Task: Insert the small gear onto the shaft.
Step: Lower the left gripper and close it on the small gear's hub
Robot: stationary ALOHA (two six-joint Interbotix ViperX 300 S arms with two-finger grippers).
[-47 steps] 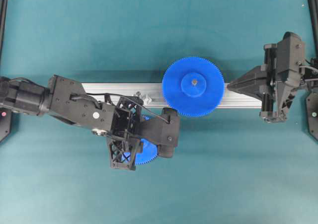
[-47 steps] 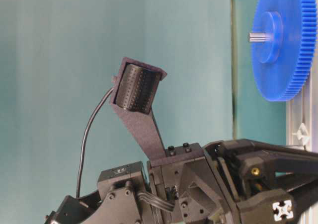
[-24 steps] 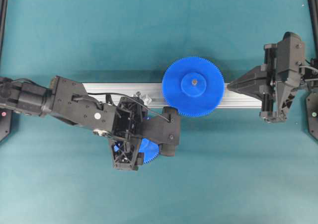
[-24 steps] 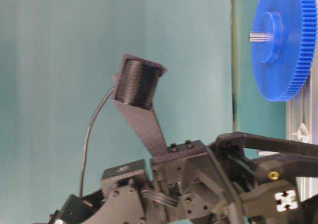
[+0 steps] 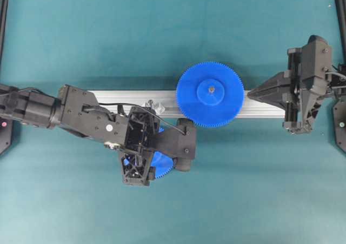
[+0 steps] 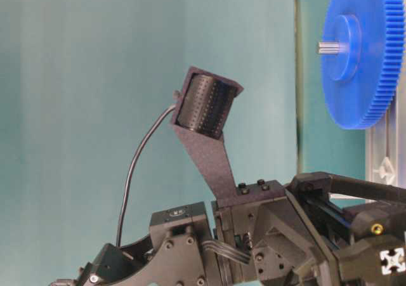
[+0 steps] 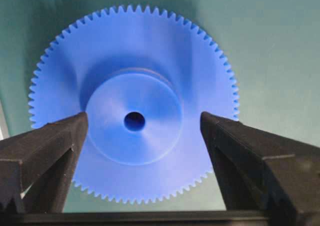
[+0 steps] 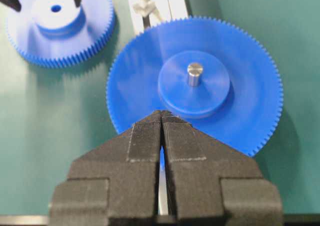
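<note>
Two fingers of my left tool [image 7: 142,131] spread wide around the small gear [image 7: 132,121], gripping nothing.
Grasp step: next I close on its hub; the shaft [image 5: 157,106] stands just beyond. Right tool [image 8: 162,128] pinched closed, empty.

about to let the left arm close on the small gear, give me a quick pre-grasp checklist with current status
1. Left gripper open: ok, its black fingers stand apart.
2. Fingers either side of the raised hub of the small blue plastic toothed gear: ok, hub centred between them.
3. Small gear lying flat on the teal mat, hole up: ok.
4. Thin silvery shaft on its clear base on the aluminium rail free: ok, nothing on it.
5. Right gripper out of the way: ok, shut, by the larger blue gear.
6. Finger height against hub: cannot tell.
</note>
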